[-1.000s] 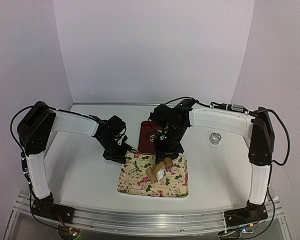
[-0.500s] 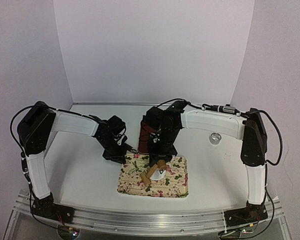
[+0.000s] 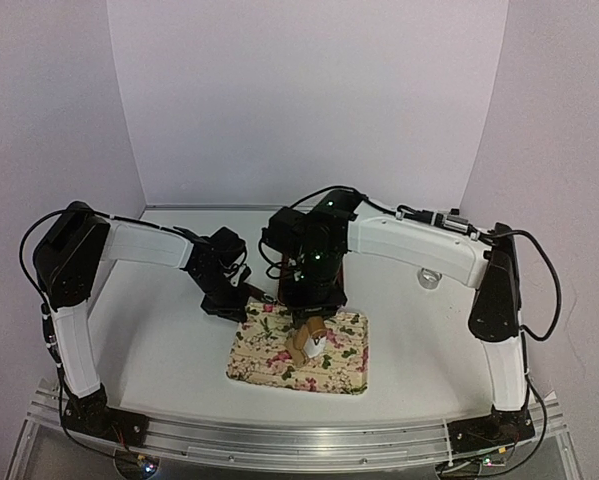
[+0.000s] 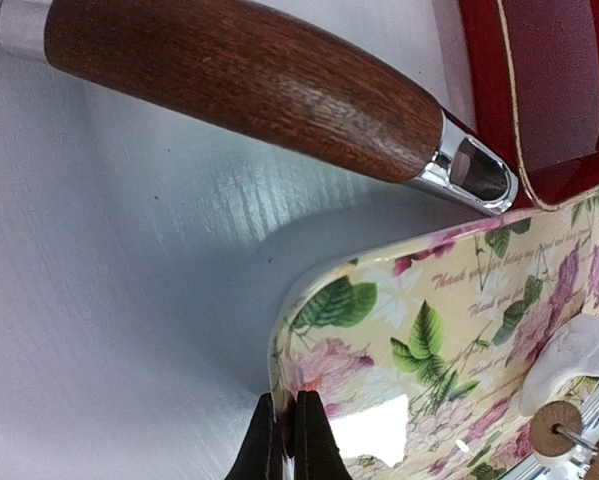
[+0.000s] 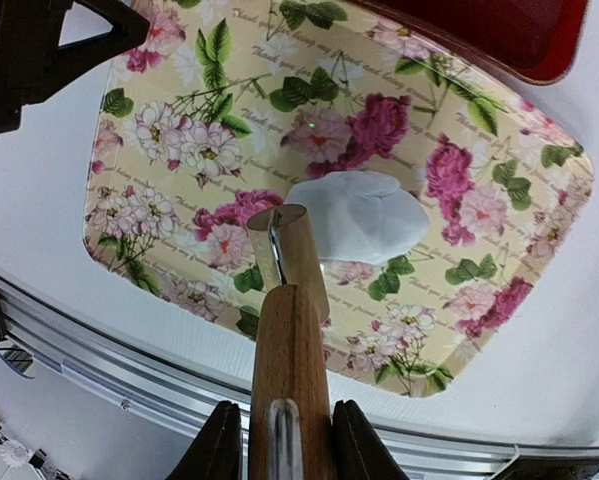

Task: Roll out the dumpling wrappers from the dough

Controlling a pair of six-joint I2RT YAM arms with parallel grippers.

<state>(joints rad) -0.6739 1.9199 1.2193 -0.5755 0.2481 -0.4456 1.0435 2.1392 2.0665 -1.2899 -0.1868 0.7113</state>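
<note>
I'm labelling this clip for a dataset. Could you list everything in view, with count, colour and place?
flattened white dough piece: one, white, middle of the floral tray
cream rectangular tray with rose print: one, cream and pink, near centre of the table
glossy red tray: one, red, just behind the floral tray
small wooden hand roller: one, light brown, head at the dough's edge
dark wooden handle with metal ferrule: one, brown, on the table beside the red tray
shiny metal ring: one, silver, right side of the table
white table: one
left fingers: black, pinched on the floral tray's rim
right fingers: black, closed on the roller's handle
</note>
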